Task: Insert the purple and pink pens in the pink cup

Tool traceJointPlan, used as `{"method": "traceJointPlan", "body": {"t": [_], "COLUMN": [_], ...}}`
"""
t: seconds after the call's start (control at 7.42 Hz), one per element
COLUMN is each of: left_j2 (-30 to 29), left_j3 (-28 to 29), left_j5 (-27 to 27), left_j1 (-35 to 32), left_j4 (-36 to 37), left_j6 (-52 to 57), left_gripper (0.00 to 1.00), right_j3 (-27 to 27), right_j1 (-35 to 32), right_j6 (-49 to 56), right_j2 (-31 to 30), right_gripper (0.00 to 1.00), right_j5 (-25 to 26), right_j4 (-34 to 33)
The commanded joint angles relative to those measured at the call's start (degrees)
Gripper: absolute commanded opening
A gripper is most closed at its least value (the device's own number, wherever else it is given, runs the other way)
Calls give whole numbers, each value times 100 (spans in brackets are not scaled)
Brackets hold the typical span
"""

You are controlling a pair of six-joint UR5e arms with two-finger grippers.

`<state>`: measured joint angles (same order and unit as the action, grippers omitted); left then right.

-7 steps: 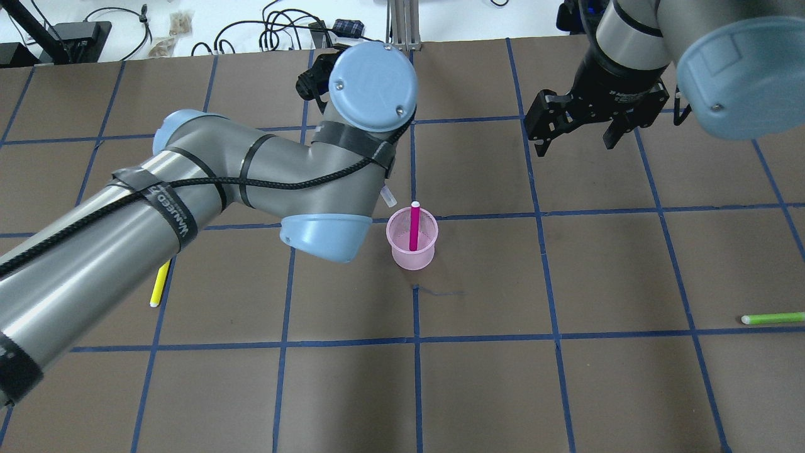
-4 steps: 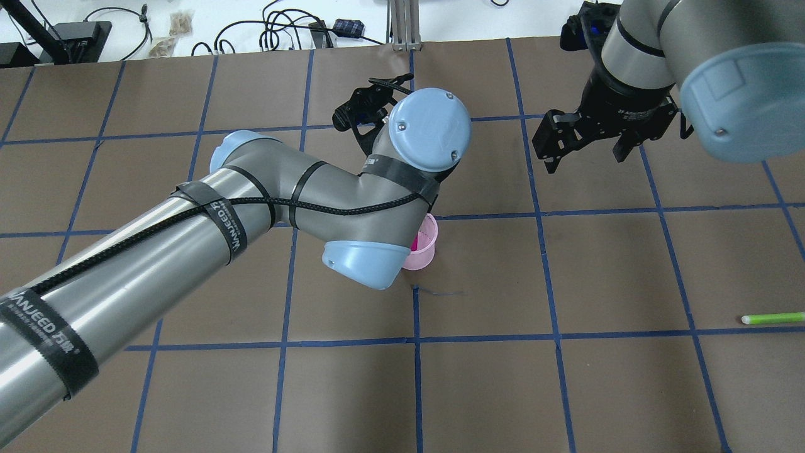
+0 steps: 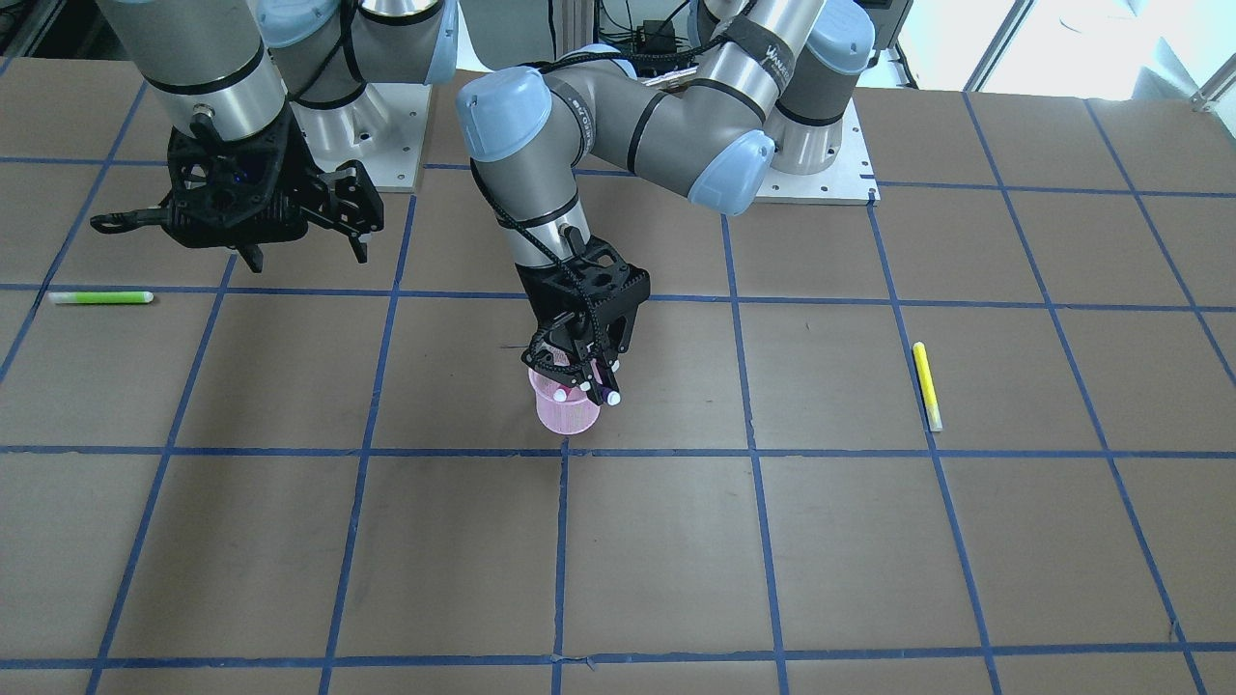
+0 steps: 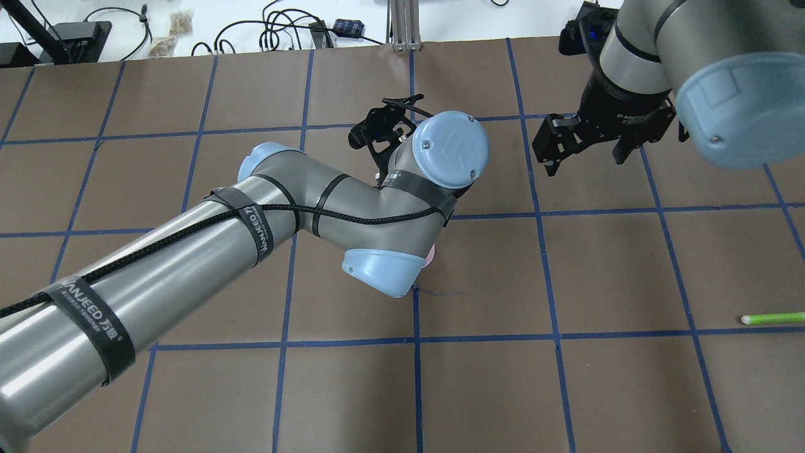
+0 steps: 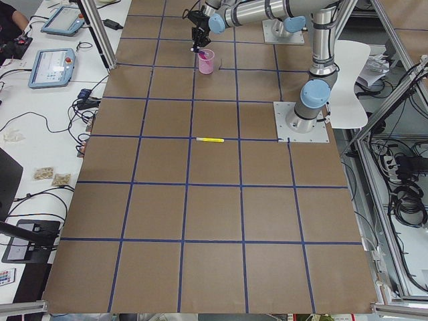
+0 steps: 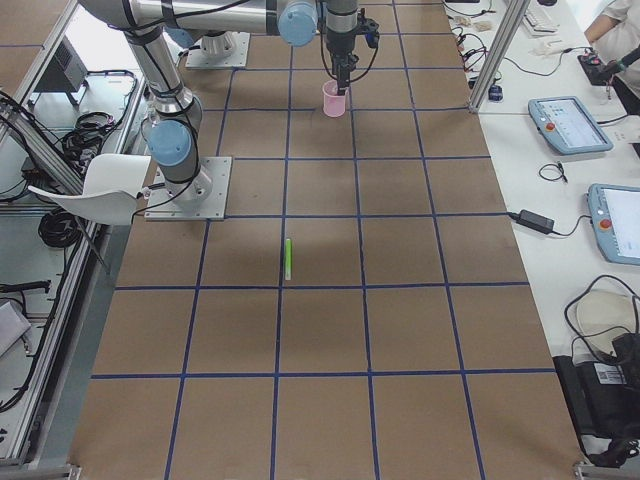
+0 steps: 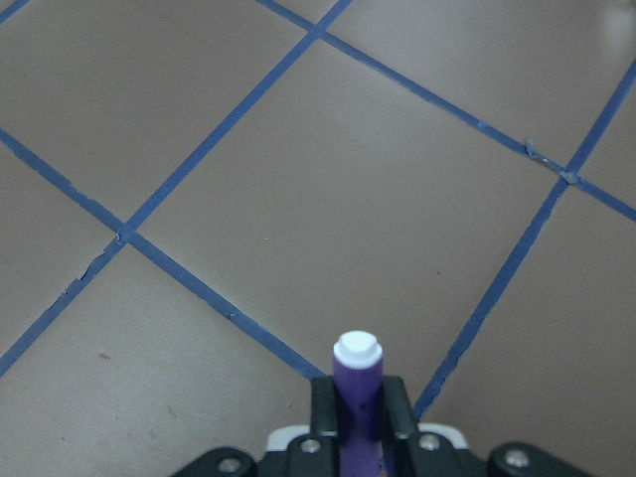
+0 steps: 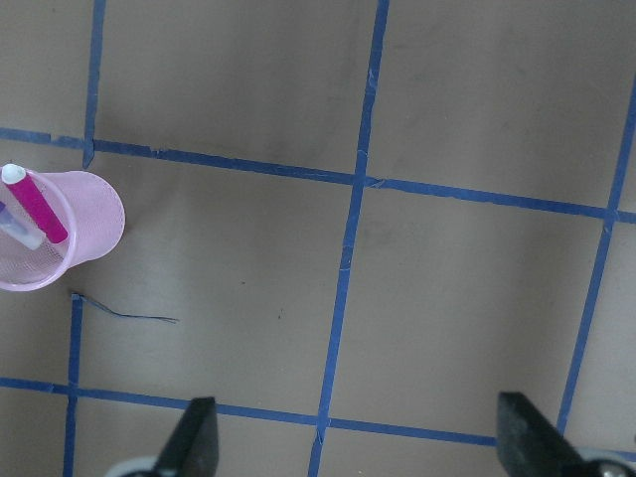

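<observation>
The pink mesh cup [image 3: 565, 417] stands near the table's middle, with the pink pen [image 8: 38, 209] upright inside it. My left gripper [image 3: 587, 384] hangs just above the cup and is shut on the purple pen [image 7: 356, 393]. The pen is tilted, its white-capped upper end [image 3: 613, 398] pointing away from the robot. In the right wrist view the pen's lower end [image 8: 20, 231] shows inside the cup's rim [image 8: 99, 243]. In the overhead view my left arm hides nearly all of the cup [image 4: 431, 258]. My right gripper [image 4: 585, 157] is open and empty, high at the back right.
A yellow pen [image 3: 925, 384] lies on the table on the robot's left side. A green pen [image 4: 772, 318] lies near the table's right edge. Brown mat with blue tape grid lines. Cables and boxes lie beyond the far edge.
My left arm has swung to the right with the purple pen and now covers the cup in the overhead view. The right arm has shifted only slightly.
</observation>
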<state>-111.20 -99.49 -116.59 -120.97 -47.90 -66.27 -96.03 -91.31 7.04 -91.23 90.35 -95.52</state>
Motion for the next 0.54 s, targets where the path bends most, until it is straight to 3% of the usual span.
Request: {"method": "traceJointPlan", "body": {"t": [0.0,0.13,0.4], "left_j2": [-95,-112,-121], "left_j3": [-1,-1,8], "left_j5": [-21,-21,-39], "left_j1": [-102,-146,-217], "left_j4": [0,0,0], "left_j6": [-123,-114,-97], "left_gripper": [0,4,72], "right_j3": [-4,-4,-4], "right_j1": [0,0,0], "right_j6": [17,17,-79], "right_j2": [0,0,-9], "right_gripper": [100,100,100], "right_j5": [9,9,9], "right_j4": [-2,7,7]}}
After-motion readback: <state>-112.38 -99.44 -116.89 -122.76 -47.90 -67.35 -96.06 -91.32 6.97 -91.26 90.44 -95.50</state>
